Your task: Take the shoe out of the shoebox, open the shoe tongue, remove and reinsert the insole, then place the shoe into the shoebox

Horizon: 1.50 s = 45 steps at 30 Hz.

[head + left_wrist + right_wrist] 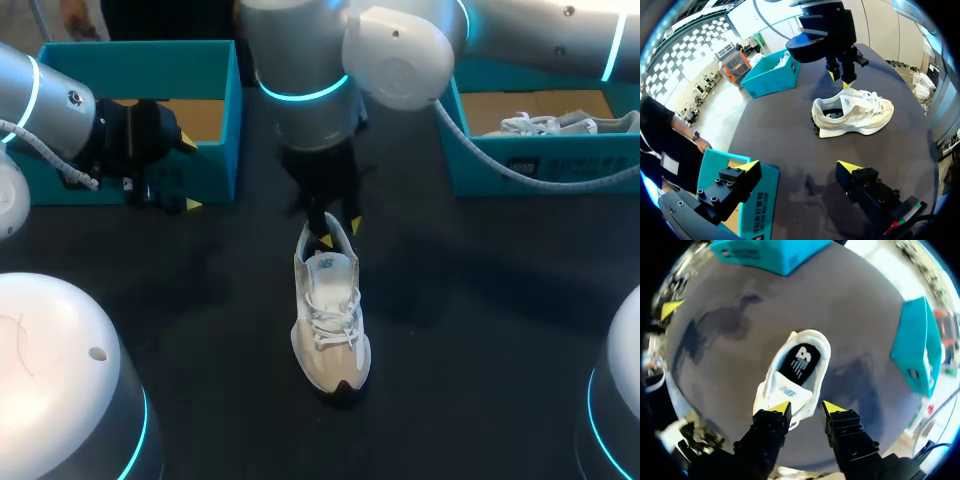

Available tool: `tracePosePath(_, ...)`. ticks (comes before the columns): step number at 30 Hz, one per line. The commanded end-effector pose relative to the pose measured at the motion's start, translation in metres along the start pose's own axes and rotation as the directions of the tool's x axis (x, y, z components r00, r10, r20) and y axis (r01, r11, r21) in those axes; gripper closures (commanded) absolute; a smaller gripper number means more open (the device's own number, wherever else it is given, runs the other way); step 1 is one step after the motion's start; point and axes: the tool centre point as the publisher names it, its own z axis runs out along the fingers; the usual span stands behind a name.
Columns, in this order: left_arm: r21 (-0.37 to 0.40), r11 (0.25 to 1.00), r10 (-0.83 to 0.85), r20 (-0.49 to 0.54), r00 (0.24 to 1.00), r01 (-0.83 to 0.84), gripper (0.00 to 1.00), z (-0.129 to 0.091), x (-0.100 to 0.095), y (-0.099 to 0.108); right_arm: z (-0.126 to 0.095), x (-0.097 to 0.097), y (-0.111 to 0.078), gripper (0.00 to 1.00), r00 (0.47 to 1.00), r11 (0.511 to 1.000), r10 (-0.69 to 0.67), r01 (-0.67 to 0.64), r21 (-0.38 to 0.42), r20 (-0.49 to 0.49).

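Right now the right hand [805, 409] hangs with fingers spread just above the tongue [787, 390] of the white shoe [330, 320] (its dark insole [799, 362] lies inside), which stands upright on the desk [480, 330] between the left shoebox [140, 60] and the right shoebox [540, 170]. Farther out, the left hand [799, 167] is spread wide over the left shoebox's corner, well apart from the shoe.

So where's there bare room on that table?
Dark tabletop lies bare between the white shoe and the right shoebox; another bare patch lies between the shoe and the left shoebox. It's crowded above the shoe, where the right arm's jaws hang, and at the left shoebox's front, by the left jaws.
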Motion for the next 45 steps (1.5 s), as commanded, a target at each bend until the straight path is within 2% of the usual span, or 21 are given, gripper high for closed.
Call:
tracePosePath(1,-0.004,1.0,0.0,0.0,1.0,0.0,0.0,0.0,0.0,0.0,-0.006,0.002,0.005,0.3,0.929,0.929,-0.368,0.369,-0.028,0.029)
tracePosePath(2,-0.004,1.0,0.0,0.0,1.0,0.0,0.0,0.0,0.0,0.0,-0.006,0.002,0.005,0.0,0.929,0.929,-0.368,0.369,-0.028,0.029)
tracePosePath(15,-0.004,1.0,0.0,0.0,1.0,0.0,0.0,0.0,0.0,0.0,-0.006,0.002,0.005,0.0,0.929,0.929,-0.368,0.369,-0.028,0.029)
tracePosePath(17,-0.004,1.0,0.0,0.0,1.0,0.0,0.0,0.0,0.0,0.0,-0.007,-0.001,0.002,0.0,0.918,0.911,-0.394,0.395,-0.122,0.034)
tracePosePath(18,-0.004,1.0,0.0,0.0,1.0,0.0,0.0,0.0,0.0,0.0,-0.008,-0.004,0.002,0.0,0.897,0.883,-0.437,0.443,-0.156,0.067)
tracePosePath(20,-0.004,1.0,0.0,0.0,1.0,0.0,0.0,0.0,0.0,0.0,-0.009,-0.006,0.002,0.0,0.877,0.86,-0.472,0.48,-0.176,0.085)
tracePosePath(21,-0.004,1.0,0.0,0.0,1.0,0.0,0.0,0.0,0.0,0.0,-0.009,-0.008,0.004,0.0,0.855,0.835,-0.508,0.519,-0.183,0.104)
tracePosePath(24,-0.004,1.0,0.0,0.0,1.0,0.0,0.0,0.0,0.0,0.0,-0.004,-0.013,0.011,0.0,0.819,0.804,-0.561,0.573,-0.157,0.115)
tracePosePath(30,-0.004,1.0,0.0,0.0,1.0,0.0,0.0,0.0,0.0,0.0,0.004,-0.021,0.034,0.0,0.777,0.767,-0.614,0.629,-0.128,0.135)
tracePosePath(31,-0.004,1.0,0.0,0.0,1.0,0.0,0.0,0.0,0.0,0.0,0.006,-0.021,0.038,0.0,0.783,0.774,-0.606,0.621,-0.121,0.143)
tracePosePath(38,-0.004,1.0,0.0,0.0,1.0,0.0,0.0,0.0,0.0,0.0,0.016,-0.024,0.057,0.0,0.737,0.729,-0.648,0.673,-0.122,0.192)
tracePosePath(45,-0.004,1.0,0.0,0.0,1.0,0.0,0.0,0.0,0.0,0.0,0.03,-0.028,0.069,0.0,0.721,0.712,-0.662,0.69,-0.127,0.206)
